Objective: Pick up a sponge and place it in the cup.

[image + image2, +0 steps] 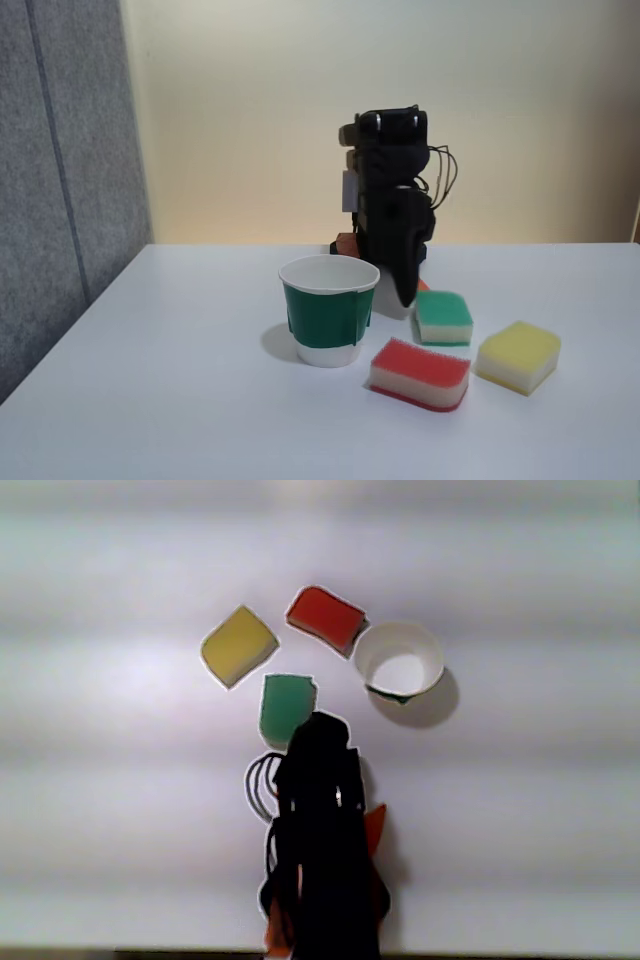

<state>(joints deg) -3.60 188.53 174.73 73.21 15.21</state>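
White flat tabletop (180, 380), broad and matte, spreading across the fixed view and the other view (520, 810). Grey felt-like panel (60, 150) standing along the left in the fixed view, pale cream wall (500, 100) behind.

Black five-joint arm (392, 190), folded upright at the back of the table in the fixed view, thin black cables looping at its right side; seen from above in the other view (322, 860) as a dark mass rising from the bottom edge. Black two-finger gripper (405, 295) pointing down behind the cup and just left of the green sponge; in the other view its tip (318, 725) overlapping the near edge of that sponge. Cannot tell whether clenched or released: fingers merge into one dark shape. Nothing visibly grasped.

Paper cup with green band, white rim and white base (329, 310), upright, interior bare white in the other view (399, 659).

Rectangular sponge with red scrubby top over cream foam (420, 374), lying flat on the table, just right of the cup in the fixed view; just left of it, nearly touching the rim, in the other view (325, 617).

Yellow-topped sponge block (518, 356) over white foam, flat, farthest from the cup (238, 645).

Green-topped sponge over white foam (443, 317), flat, between arm and the other two (286, 704).
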